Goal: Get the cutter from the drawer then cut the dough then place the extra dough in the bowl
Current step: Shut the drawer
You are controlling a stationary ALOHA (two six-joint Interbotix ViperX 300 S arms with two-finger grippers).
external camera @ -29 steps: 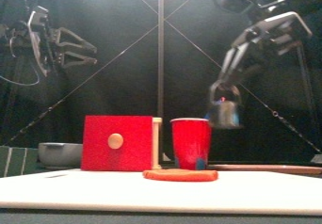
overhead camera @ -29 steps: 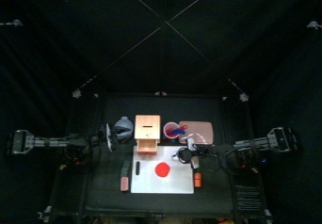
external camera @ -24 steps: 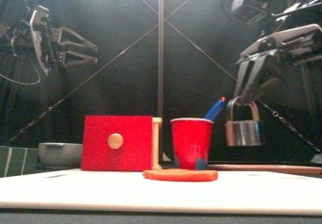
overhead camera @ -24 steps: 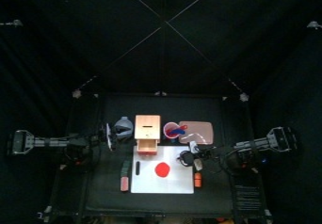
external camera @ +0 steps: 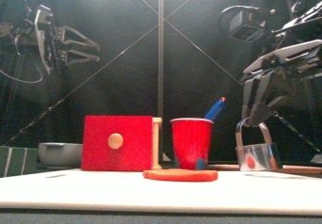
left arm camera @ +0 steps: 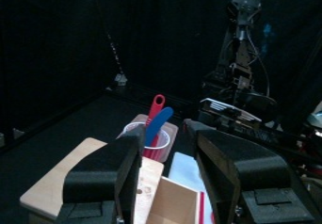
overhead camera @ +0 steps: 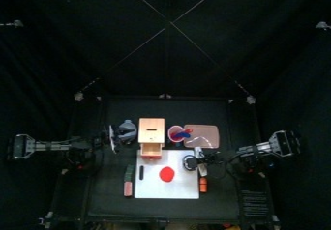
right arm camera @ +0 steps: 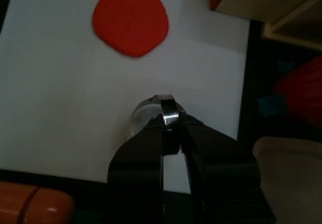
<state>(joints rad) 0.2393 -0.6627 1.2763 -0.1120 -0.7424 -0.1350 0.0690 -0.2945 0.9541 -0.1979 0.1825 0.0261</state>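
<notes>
Okay, the right gripper has its jaws pinched tight on the wire handle of the cutter. The cutter hangs straight under it, low over the white cutting board; cannot tell if the rim touches the board. The red dough is a whole flat disc on the board, off to this gripper's left-arm side and clear of the cutter. The red cup with a blue knife stands behind the dough, between the right gripper and the wooden box, whose red drawer front faces forward. The pink tray is just behind the right gripper. An orange toy lies at the board's edge, near the gripper on its front side. The left gripper is up high, jaws wide apart, holding nothing. The blue-grey bowl sits below it beside the box, well apart from the cutter.
</notes>
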